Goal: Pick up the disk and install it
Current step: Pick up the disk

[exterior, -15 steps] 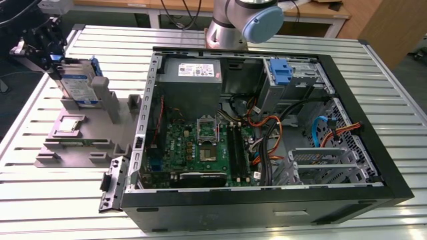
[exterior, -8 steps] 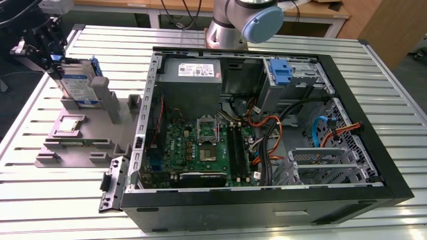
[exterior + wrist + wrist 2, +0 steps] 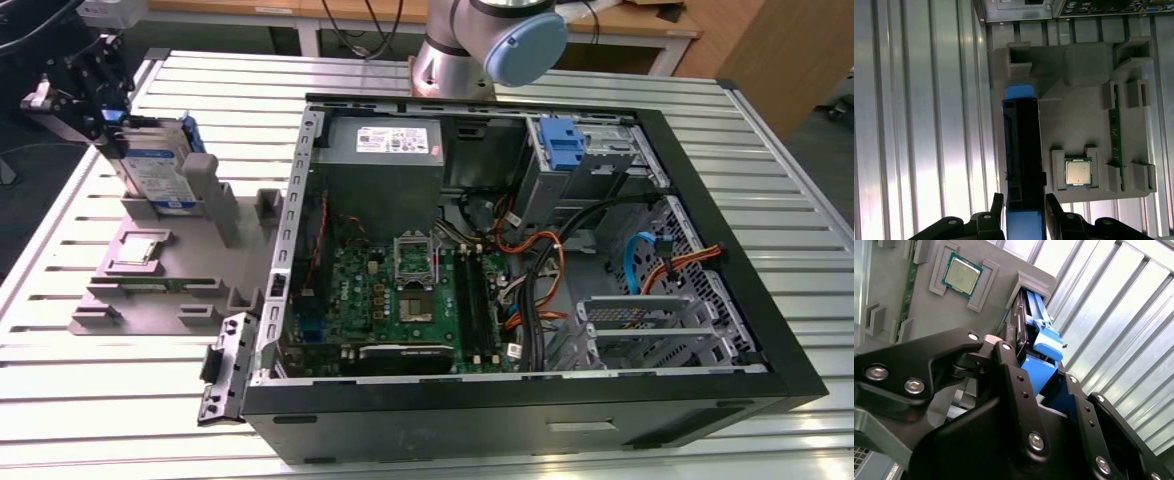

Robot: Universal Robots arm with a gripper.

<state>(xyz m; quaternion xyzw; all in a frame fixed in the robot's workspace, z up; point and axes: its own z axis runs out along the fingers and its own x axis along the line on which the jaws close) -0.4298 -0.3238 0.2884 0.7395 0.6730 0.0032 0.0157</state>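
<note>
On the grey holder block (image 3: 160, 290), which sits on the ribbed metal tabletop (image 3: 120, 400), the disk (image 3: 150, 165) stands on edge in an upright slot at the block's outer end, the end farther from the open computer case (image 3: 534, 400). The case lies just beside the block, on the exterior view's right of it. In the first wrist view the disk (image 3: 1024, 150) shows edge-on, as a dark strip with the blue caddy at both ends. A processor chip (image 3: 1078, 172) is seated in a pocket of the block just beside the disk. A green memory stick (image 3: 1114, 135) stands a little further along the block.

The pincer (image 3: 1025, 202) has one finger (image 3: 999, 205) against each flat face of the disk, with no gap visible on either side. I read that as pinching the disk at its upper end. The second wrist view agrees, with the black fingers flanking the blue caddy (image 3: 1041, 347).

The step in hand looks like the pick-up: the grasp is made but the disk is not yet lifted out of the block. Freeing it calls for a straight pull along the slot with no twist, so the caddy does not bind on the slot walls.
</note>
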